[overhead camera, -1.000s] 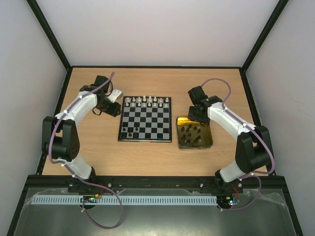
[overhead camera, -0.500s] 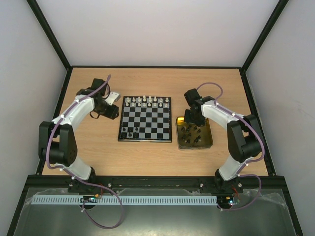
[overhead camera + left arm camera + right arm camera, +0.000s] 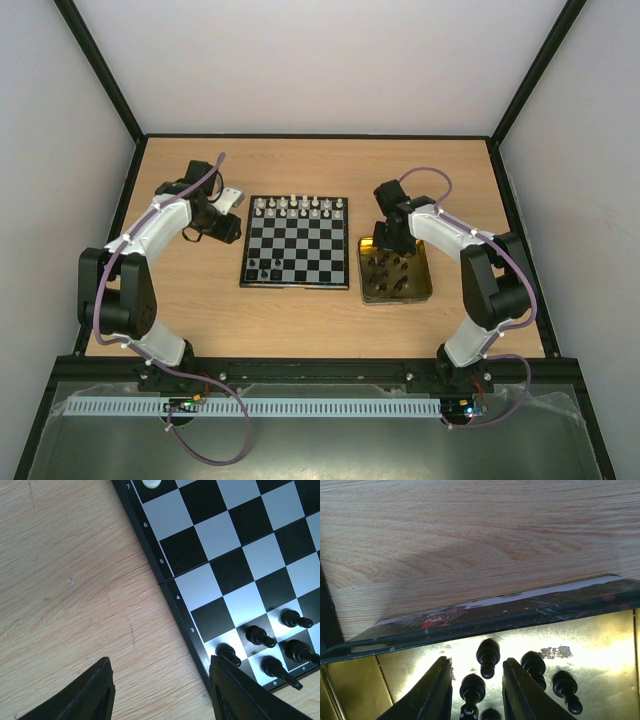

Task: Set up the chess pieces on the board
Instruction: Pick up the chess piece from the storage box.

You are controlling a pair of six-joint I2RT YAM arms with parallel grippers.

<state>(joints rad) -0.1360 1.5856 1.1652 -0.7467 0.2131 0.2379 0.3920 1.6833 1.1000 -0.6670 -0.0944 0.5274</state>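
Chess pieces (image 3: 534, 666): divided between two places. White chessmen (image 3: 300, 206) ranged along the far edge of the chessboard (image 3: 296, 242), a handful of black chessmen (image 3: 257, 636) clustered at its near left corner, the remaining black ones standing in the yellow-lined tin (image 3: 520, 607) just right of the board. Right gripper (image 3: 475, 672) down inside the tin, jaws parted on either side of a black pawn (image 3: 488, 657), not visibly pressing it, nothing grasped yet. Left gripper (image 3: 160, 670) hanging over bare wood beside the board's left rim, jaws apart, empty. Step in hand, by the look of it: taking one black pawn out of the tin for the near ranks. Best done by centring on that single pawn, since neighbours stand close on both sides and a stray finger would likely topple them; closing gently on the body below the head; lifting straight up until clear of the tin's wall before swinging toward the board; setting down upright in the middle of a free square, away from the pieces already placed. Underneath, a pale wood-grain tabletop (image 3: 200, 295), matte, lightly scuffed in the left wrist view; inside the tin, a glaring gold floor with a worn patch, likely slippery. Around it all, plain white walls (image 3: 320, 70) and a black frame (image 3: 97, 70) closing off the back and both sides.
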